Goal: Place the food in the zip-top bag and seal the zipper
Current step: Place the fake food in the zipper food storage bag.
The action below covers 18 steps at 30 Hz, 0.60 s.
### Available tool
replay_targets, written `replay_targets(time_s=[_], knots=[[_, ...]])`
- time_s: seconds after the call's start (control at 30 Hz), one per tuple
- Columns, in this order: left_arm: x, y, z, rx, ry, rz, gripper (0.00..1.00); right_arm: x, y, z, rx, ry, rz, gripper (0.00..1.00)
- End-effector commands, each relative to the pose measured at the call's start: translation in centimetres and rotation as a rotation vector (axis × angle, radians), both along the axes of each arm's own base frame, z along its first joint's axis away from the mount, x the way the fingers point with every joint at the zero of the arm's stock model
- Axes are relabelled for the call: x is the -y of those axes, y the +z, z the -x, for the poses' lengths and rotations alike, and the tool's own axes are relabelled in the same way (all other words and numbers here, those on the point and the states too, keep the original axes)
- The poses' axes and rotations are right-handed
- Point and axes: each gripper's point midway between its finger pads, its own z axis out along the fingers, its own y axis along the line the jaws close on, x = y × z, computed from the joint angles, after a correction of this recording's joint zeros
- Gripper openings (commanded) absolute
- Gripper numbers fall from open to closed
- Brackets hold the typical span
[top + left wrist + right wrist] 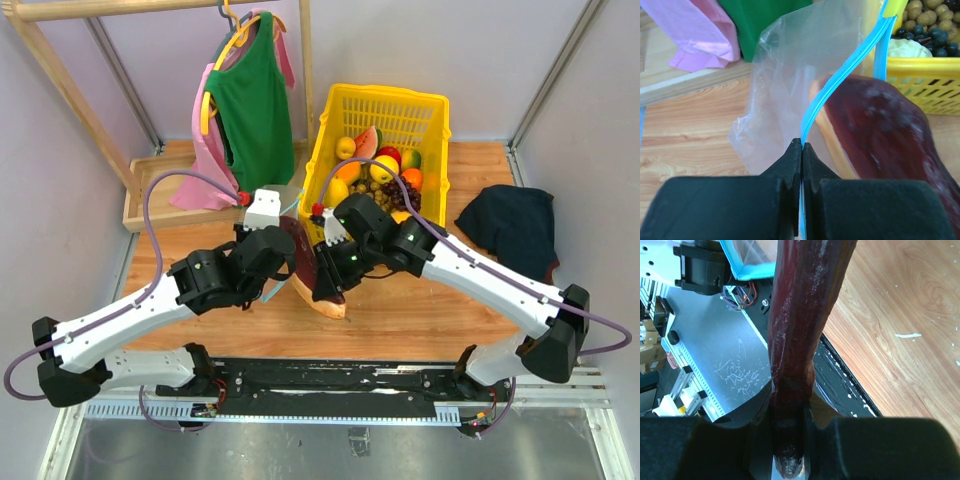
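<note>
**A:** Wooden desk (pixel 430 310), with a yellow basket (pixel 340 110) of toy fruit (pixel 380 170) at the back. Which step is this?

**B:** Loading, I'd say. The left claw (pixel 801 147) is pinched fully shut on the zipper (pixel 808 120), holding the mouth of the zip-top bag (pixel 780 100) up. The right claw (pixel 788 412) is clamped on one end of the reddish-brown wedge slice (pixel 800 315), and the other end sits right beside the blue strip.

**A:** Is it inside?

**B:** Cannot tell; perhaps partly. Next it probably needs pushing deeper through the opening, then a release that doesn't drag the plastic.
</note>
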Motion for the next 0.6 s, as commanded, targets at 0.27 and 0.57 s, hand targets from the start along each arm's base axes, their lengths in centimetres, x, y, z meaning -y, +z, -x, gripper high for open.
replay_targets(time_s=[0.27,0.57], knots=[[1.7,-0.2,1.7,0.034,-0.056,-0.071,0.00,-2.9,1.8,-0.8,-0.070,-0.028,-0.096,0.01],[4.3,-1.6,3.5,-0.053,-0.166,0.045,0.00,-3.9,2.9,-3.6,-0.064,-0.118,-0.203,0.01]])
